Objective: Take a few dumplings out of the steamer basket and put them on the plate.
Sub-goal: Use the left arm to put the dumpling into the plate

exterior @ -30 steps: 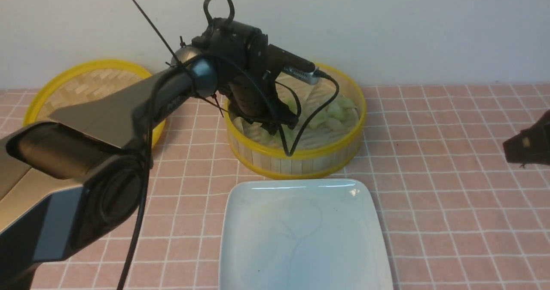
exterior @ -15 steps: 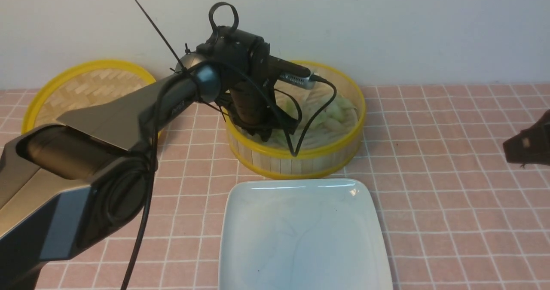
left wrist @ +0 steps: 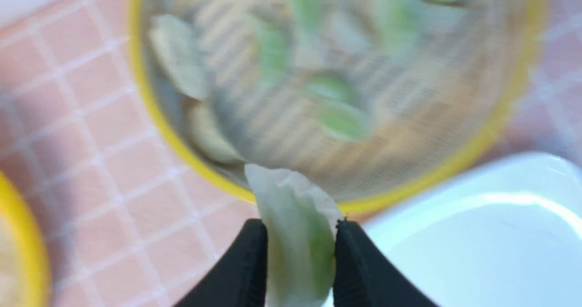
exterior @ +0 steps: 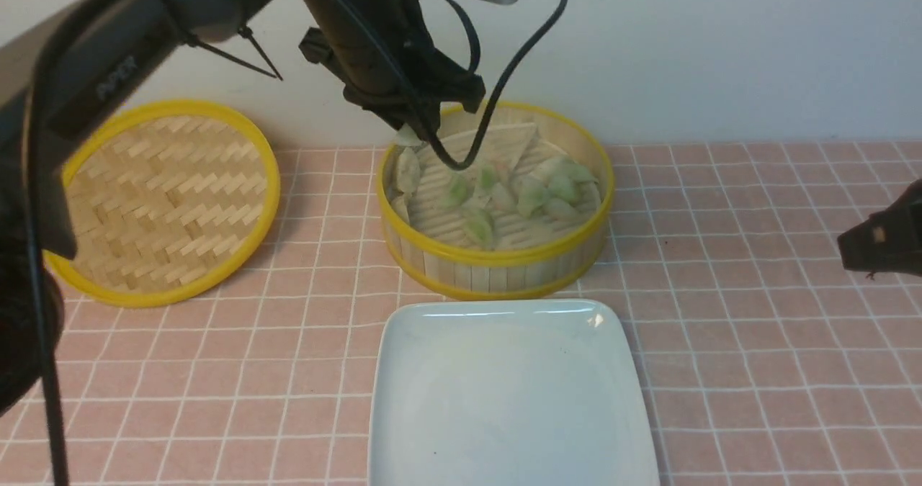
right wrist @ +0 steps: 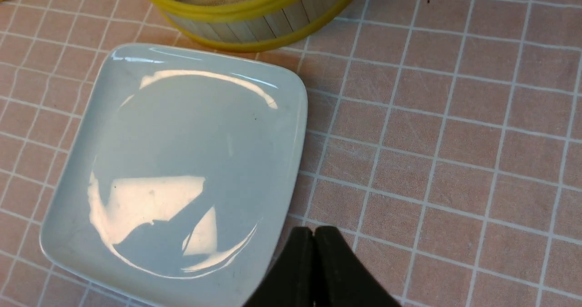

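Observation:
My left gripper [exterior: 415, 132] hangs above the front-left rim of the steamer basket [exterior: 497, 264], shut on a pale green dumpling [left wrist: 291, 193] that sticks out past its black fingertips [left wrist: 254, 234]. Several more dumplings [exterior: 533, 192] lie on the basket's slatted floor. The white square plate [exterior: 504, 399] sits bare just in front of the basket. In the left wrist view the basket's rim [left wrist: 150, 111] and a corner of the plate [left wrist: 482, 243] show blurred beneath the held dumpling. My right gripper [right wrist: 313, 230] is shut on nothing, high over the tiles beside the plate's right edge [right wrist: 291, 161].
A flat woven lid with a yellow rim [exterior: 158, 198] leans by the wall at the left. The pink tiled table [exterior: 756, 342] spreads to the right, where my right arm [exterior: 875, 245] enters the view. A pale wall stands right behind the basket.
The left gripper closed on a dumpling inside the basket and has risen with it, up and toward the basket's front-left rim. The right arm has stayed put.

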{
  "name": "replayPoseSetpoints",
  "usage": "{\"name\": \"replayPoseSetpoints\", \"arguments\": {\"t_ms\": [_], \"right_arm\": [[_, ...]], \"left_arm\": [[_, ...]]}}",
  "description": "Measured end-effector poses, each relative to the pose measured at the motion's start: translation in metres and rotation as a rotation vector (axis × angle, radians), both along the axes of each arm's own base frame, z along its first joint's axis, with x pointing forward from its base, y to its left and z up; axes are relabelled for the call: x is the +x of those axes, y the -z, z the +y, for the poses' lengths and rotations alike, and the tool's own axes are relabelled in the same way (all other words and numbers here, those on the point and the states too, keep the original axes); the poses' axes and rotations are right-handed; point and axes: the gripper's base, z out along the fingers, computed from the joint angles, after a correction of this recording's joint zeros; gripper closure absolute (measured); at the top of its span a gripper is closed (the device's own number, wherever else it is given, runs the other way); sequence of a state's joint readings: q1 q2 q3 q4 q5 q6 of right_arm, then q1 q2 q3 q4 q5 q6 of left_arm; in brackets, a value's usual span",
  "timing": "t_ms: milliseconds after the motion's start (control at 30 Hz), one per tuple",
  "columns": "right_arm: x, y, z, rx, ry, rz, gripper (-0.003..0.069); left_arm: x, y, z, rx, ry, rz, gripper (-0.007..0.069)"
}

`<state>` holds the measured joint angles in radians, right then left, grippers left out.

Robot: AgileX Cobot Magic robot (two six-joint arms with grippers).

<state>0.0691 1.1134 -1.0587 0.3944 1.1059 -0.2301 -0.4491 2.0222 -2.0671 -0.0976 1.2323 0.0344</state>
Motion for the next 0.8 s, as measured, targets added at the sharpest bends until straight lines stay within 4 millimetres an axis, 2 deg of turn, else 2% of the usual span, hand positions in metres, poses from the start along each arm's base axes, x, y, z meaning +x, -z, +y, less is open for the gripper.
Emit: {"name": "replayPoseSetpoints", "arguments": {"t_ms": [133,200,333,433,500,567,733,800], "right_arm": [[0.0,0.0,0.0,0.005,0.001,-0.003,0.0673],[0.0,-0.001,0.001,0.014,0.001,-0.003,0.0673],[0.0,-0.001,0.002,0.028,-0.001,-0.003,0.0673],[0.0,-0.002,0.003,0.028,-0.023,-0.016,0.0673],[0.0,-0.002,0.004,0.027,-0.035,-0.022,0.0673],[0.001,-0.002,0.005,0.033,-0.055,-0.028,0.0673],[0.013,-0.002,0.01,0.061,-0.098,-0.003,0.0673],[0.025,-0.007,0.015,0.069,-0.128,0.006,0.0673]], "left_arm": [[-0.021,0.023,-0.017,-0.044,0.065,0.13,0.046],[-0.039,0.059,-0.034,-0.035,0.114,0.271,0.046],[-0.05,0.098,-0.052,0.009,0.158,0.38,0.046],[-0.051,0.121,-0.061,0.036,0.171,0.423,0.046],[-0.05,0.126,-0.062,0.042,0.171,0.432,0.0456],[-0.049,0.134,-0.063,0.051,0.17,0.445,0.0389],[-0.049,0.134,-0.063,0.054,0.17,0.443,0.0195],[-0.048,0.133,-0.063,0.052,0.163,0.443,0.0165]]}}
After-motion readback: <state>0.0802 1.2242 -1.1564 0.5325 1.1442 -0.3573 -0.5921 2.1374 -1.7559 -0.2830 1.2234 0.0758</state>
